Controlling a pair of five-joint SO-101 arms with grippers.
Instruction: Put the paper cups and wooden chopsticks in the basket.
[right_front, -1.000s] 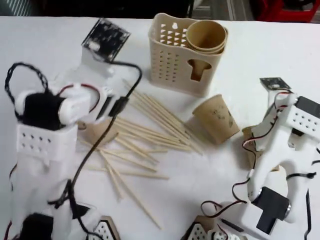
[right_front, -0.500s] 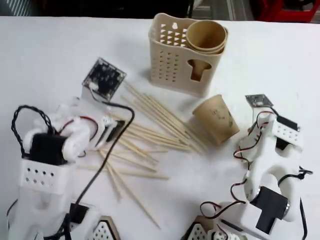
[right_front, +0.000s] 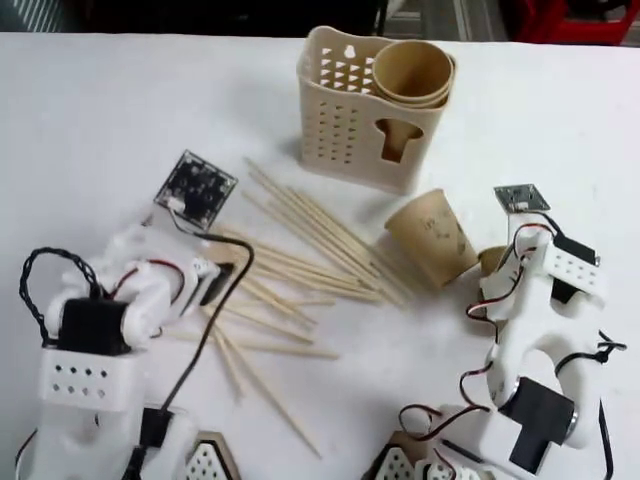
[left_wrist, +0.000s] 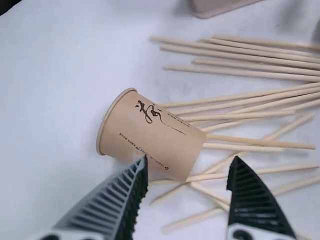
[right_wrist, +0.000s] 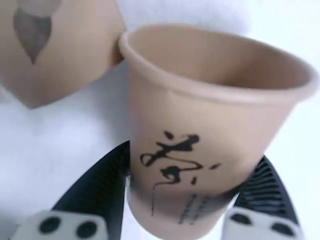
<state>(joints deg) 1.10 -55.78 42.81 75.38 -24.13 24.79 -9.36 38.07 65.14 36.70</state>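
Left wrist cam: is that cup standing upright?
No, the paper cup lies on its side, its narrow base end resting over the wooden chopsticks.

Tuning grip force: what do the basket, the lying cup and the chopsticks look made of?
Basket: looks like moulded plastic, matte beige; even perforated walls and a cut-out handle hole.
Paper cup: thin brown paper, matte, rolled rim and printed ink; inner coating cannot be told.
Chopsticks: pale bare-looking wood or bamboo, thin straight sticks; grain too small to tell.
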